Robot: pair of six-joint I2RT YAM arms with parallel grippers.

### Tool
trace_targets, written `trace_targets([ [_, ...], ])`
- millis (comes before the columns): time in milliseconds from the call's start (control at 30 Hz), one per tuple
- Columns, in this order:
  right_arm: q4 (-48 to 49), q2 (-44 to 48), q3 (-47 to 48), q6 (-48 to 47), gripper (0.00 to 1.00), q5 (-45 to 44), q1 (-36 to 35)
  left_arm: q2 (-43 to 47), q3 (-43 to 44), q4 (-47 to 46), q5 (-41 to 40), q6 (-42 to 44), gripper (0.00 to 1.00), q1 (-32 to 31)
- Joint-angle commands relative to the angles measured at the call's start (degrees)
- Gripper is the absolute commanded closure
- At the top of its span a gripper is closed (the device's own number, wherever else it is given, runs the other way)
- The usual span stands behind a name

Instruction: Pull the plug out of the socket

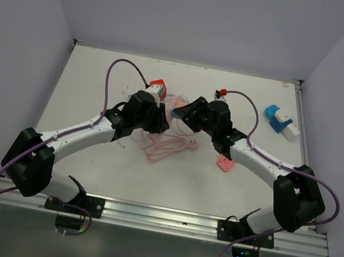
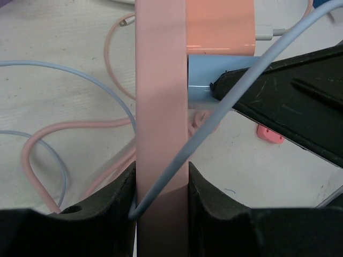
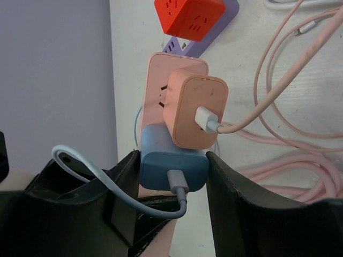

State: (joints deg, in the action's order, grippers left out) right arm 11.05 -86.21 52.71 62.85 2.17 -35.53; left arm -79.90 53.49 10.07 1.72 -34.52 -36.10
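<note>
The white table (image 1: 99,89) carries everything, and both arms are reaching in to meet at its middle, the left arm (image 1: 71,134) coming from one side and the right arm (image 1: 266,162) from the other. The left end effector (image 2: 161,182) is clamped on the pink power strip (image 2: 161,80), its dark fingers (image 2: 115,198) pressed to either long edge of it. Opposite, the right end effector (image 3: 172,166) is closed on the blue plug (image 3: 161,144), one finger flat against each side of the body. That blue plug sits in the pink power strip at the centre of the table, just below a peach charger (image 3: 195,107) seated in the same strip, the two touching. A pale blue cable (image 3: 96,171) comes out of the blue plug's face and loops off to the left; a white connector in the peach charger feeds a pink cable (image 1: 168,148) looped loose on the table beside the strip. Beyond the strip there's a red cube socket (image 3: 188,16) on a purple base. Well off to the right lies a blue and white adapter (image 1: 280,121), and beside the right arm a small pink piece (image 1: 224,164).
</note>
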Motion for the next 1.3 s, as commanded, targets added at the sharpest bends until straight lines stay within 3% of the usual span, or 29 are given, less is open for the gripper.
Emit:
trace_targets([
  [0, 2.0, 0.3, 1.3, 1.8, 0.79, -1.7, -0.2, 2.6, -0.8, -6.8, -5.5, -0.7, 1.00, -0.5],
  [167, 1.4, 1.4, 0.4, 3.1, 1.00, -1.6, -0.2, 3.5, -5.0, -7.5, -10.0, -2.2, 1.00, -0.5],
  [433, 0.2, 4.7, -1.7, 2.9, 1.00, -0.6, 0.1, 4.0, -10.4, -7.6, -15.2, -6.4, 1.00, 0.5],
  [633, -2.1, 6.8, -3.5, 2.5, 1.00, 1.1, 1.5, 5.4, -13.4, -7.8, -16.0, -5.9, 1.00, 4.7],
  [1267, -7.6, 11.4, -5.3, 1.8, 1.00, 4.5, 2.5, 5.5, -14.3, -5.7, -20.8, -5.6, 1.00, 6.2],
])
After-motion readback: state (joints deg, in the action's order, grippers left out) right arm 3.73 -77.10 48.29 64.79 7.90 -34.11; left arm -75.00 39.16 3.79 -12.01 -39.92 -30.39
